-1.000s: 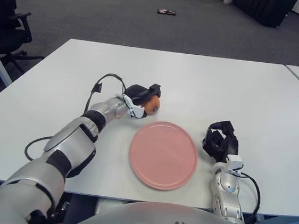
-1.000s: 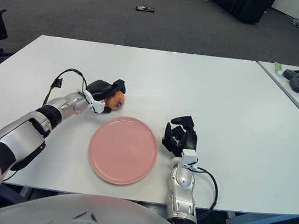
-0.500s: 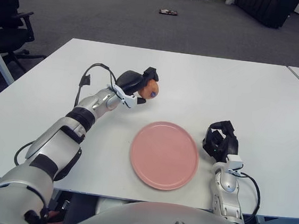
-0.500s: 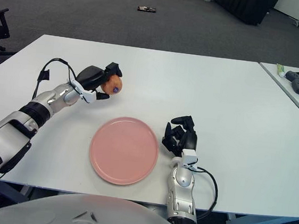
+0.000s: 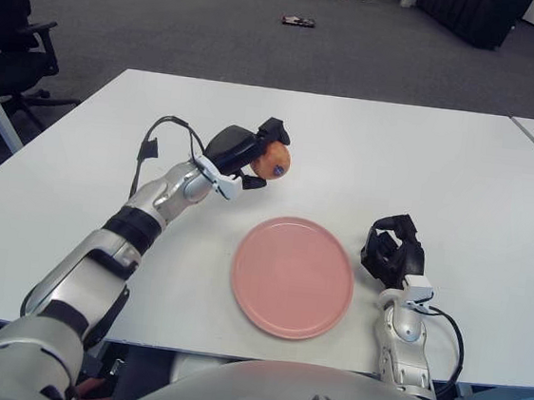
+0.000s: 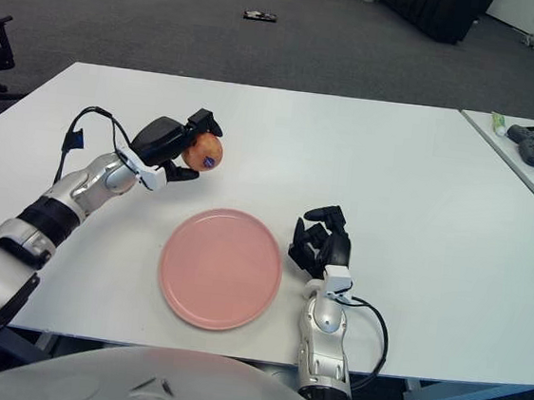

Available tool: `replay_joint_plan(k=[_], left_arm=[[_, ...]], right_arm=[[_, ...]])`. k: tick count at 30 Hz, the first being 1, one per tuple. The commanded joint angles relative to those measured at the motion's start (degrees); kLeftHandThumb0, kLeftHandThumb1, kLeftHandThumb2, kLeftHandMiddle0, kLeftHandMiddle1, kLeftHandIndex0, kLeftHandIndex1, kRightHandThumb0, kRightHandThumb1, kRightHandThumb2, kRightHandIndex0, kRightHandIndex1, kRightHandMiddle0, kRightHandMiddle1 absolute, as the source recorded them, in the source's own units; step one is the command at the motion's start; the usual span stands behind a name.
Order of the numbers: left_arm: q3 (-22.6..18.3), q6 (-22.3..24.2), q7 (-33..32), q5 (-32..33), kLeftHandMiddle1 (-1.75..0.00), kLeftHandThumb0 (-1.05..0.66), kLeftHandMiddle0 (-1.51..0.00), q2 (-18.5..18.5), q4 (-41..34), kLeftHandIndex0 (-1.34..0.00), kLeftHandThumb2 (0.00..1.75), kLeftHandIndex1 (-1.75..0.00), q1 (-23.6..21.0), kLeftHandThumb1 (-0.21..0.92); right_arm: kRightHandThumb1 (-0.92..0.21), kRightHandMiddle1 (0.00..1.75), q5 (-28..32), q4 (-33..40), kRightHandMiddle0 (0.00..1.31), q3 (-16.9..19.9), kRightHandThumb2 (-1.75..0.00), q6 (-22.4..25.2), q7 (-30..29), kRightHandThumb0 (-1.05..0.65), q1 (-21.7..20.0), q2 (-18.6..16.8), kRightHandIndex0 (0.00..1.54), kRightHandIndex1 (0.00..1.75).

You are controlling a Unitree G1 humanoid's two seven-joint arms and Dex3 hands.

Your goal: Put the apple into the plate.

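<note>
An orange-red apple (image 5: 276, 161) with a small purple sticker is held above the white table (image 5: 368, 144), gripped by my left hand (image 5: 250, 156). The hand and apple hang beyond the far left rim of the pink plate (image 5: 293, 274), which lies flat near the table's front edge and holds nothing. In the right eye view the apple (image 6: 203, 151) shows up and to the left of the plate (image 6: 221, 267). My right hand (image 5: 393, 255) shows just right of the plate, its fingers curled with nothing in them.
A black office chair (image 5: 12, 35) stands off the table's left side. A second table (image 6: 531, 142) at the right carries a dark device and a small tube. Grey carpet with boxes lies beyond the far edge.
My left hand lifted the apple off the table and kept it near the plate's far left rim. The right hand has not moved.
</note>
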State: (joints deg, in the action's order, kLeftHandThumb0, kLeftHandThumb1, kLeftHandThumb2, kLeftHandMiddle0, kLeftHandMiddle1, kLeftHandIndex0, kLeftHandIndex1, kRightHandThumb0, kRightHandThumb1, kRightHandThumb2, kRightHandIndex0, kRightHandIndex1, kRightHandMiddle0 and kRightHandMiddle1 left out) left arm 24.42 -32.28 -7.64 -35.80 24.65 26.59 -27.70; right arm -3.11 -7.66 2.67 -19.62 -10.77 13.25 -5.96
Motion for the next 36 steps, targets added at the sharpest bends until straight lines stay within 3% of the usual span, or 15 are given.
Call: replay_joint_plan(k=[1,15,20,25,30,36], left_arm=[[-1.71,-0.13,2.52,1.64,-1.75,-0.47,-1.19,1.10,-6.50,-0.62,1.33,-1.75,2.66,0.30],[0.60,-7.65,17.61,7.96,-1.75,-0.48,-1.20,4.21,-20.66,-0.62,1.34,-1.75,10.29,0.30],[2.74,-10.34,23.87,9.46,-1.75,-0.47,-1.21,5.67,-22.13,-0.62,1.34,-1.75,10.88,0.30],[5.55,-15.23,29.38,8.81,-1.75,-0.47,-1.20,6.82,-20.49,-0.61,1.31,-1.75,8.35,0.32],[6.97,-19.44,29.33,5.14,-1.75,-0.47,-1.20,5.10,-15.86,-0.60,1.31,-1.75,6.17,0.32],[7.46,-20.52,24.20,-2.63,-1.75,-0.48,-1.21,3.19,-15.04,-0.62,1.34,-1.75,11.09,0.30]], right_arm=[[-0.63,1.75,-0.05,-0.24,0.37,0.11,-0.92,0.98,-0.22,-0.39,-0.47,-0.07,0.76,1.75],[-0.64,1.75,0.95,-0.19,0.37,0.10,-0.91,0.90,0.80,-0.39,-0.59,-0.14,0.76,1.75],[-0.64,1.75,1.04,-0.08,0.37,0.15,-0.92,0.94,1.08,-0.39,-0.56,-0.10,0.76,1.75],[-0.64,1.75,0.64,0.12,0.37,0.25,-0.92,1.38,0.71,-0.39,-0.44,-0.14,0.76,1.75],[-0.64,1.75,0.36,0.22,0.37,0.27,-0.92,1.60,0.40,-0.39,-0.43,-0.16,0.76,1.75],[-0.64,1.75,0.56,0.46,0.37,0.35,-0.92,2.11,0.33,-0.39,-0.41,-0.23,0.76,1.75]])
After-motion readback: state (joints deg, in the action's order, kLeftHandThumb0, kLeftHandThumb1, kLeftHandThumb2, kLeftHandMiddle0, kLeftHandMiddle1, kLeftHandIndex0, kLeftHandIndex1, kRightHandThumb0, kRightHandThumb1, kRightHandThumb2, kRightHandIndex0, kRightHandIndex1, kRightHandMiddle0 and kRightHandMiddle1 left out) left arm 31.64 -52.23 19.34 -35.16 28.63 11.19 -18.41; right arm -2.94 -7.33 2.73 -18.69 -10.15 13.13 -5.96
